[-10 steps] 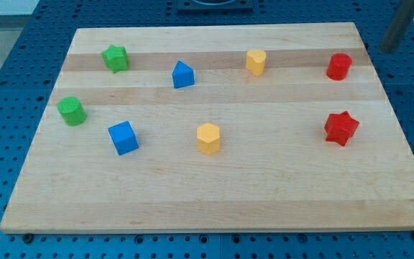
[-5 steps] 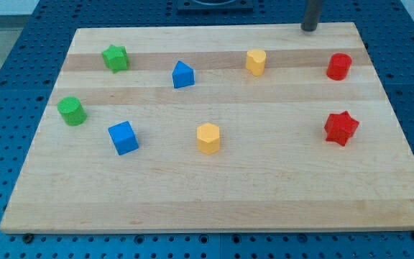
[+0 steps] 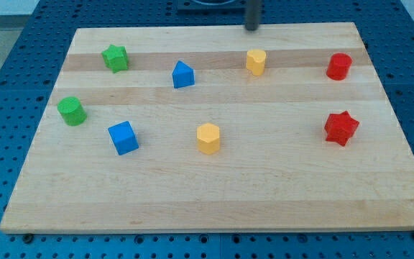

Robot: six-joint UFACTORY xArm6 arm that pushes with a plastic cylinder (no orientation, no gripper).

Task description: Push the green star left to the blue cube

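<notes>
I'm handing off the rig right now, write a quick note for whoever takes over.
My tip sits at the board's top edge, just above the yellow block, touching no block.
The green star is near the view's top left, untouched. The blue cube lies below it, toward the view's bottom.
Done: nothing pushed yet.
Left: bring my tip to the green star and push it over to the blue cube.
</notes>
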